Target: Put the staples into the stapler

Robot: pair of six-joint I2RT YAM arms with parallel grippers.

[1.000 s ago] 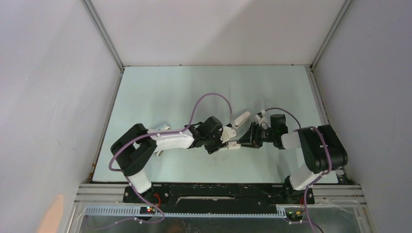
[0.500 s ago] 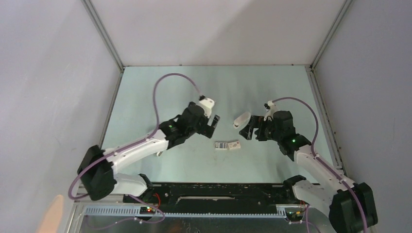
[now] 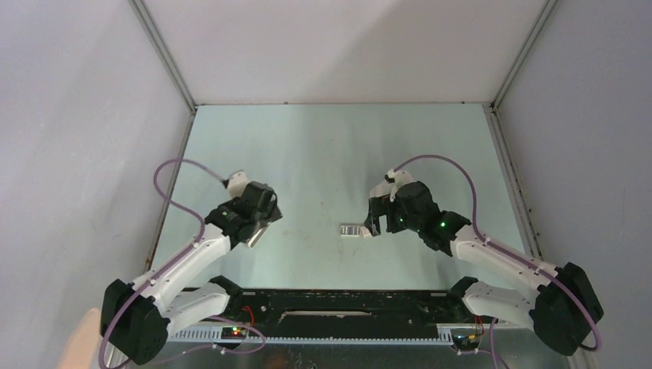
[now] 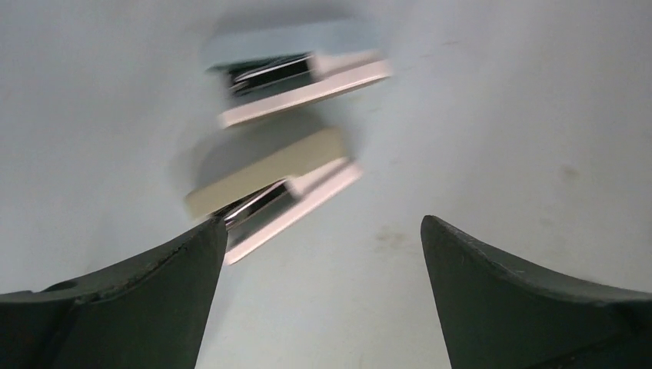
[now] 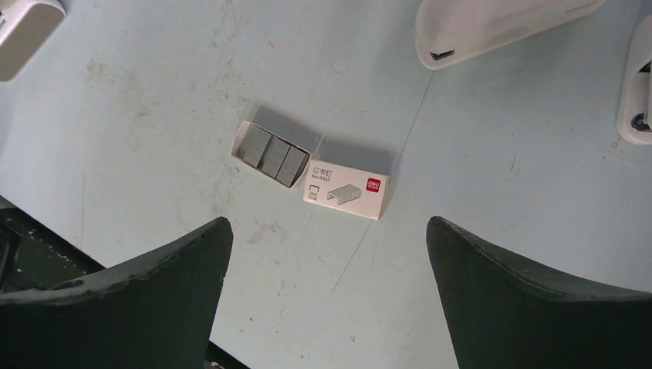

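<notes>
The staples [image 5: 271,156] are grey striped blocks lying in an opened tray, with the white printed box sleeve [image 5: 346,190] touching them. From above, the staples [image 3: 351,231] lie at mid table. My right gripper [image 5: 329,221] hangs open and empty above the table, just short of them; in the top view the right gripper [image 3: 375,220] is at their right. A white stapler [image 5: 500,23] lies beyond the box. My left gripper [image 4: 323,223] is open and empty, and a blurred cream stapler [image 4: 269,184] with a metal channel lies ahead by its left finger.
A second blurred stapler-like shape [image 4: 296,65] lies farther off in the left wrist view. White objects show at the top-left corner [image 5: 23,31] and right edge [image 5: 638,84] of the right wrist view. A white object [image 3: 259,235] lies under the left gripper [image 3: 260,219]. Walls enclose the table.
Both grippers stood together at the staples and have opened and drawn apart. The left arm swung left and up; the right now hovers beside the staples.
</notes>
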